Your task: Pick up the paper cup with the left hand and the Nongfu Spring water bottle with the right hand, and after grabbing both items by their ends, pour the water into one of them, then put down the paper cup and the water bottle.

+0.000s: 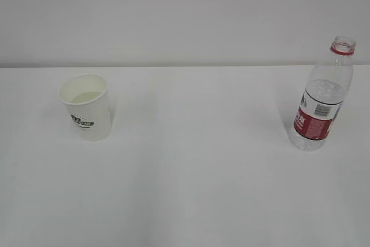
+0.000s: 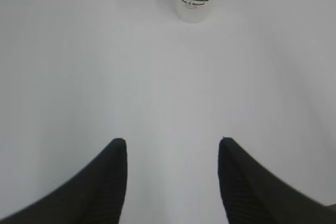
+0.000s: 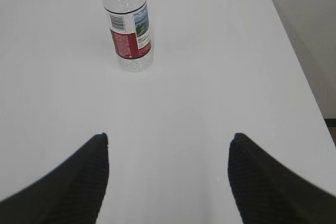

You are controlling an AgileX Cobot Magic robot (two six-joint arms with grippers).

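Atop left wrist view, paper cup (image 2: pixel 192 3) rim cropped

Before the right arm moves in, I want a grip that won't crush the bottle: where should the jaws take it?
Probably on the labelled middle of the Nongfu Spring water bottle, coming level from the front, as the right wrist view faces it. It stands upright and uncapped on the table, and the right gripper needs to open wider to straddle it.
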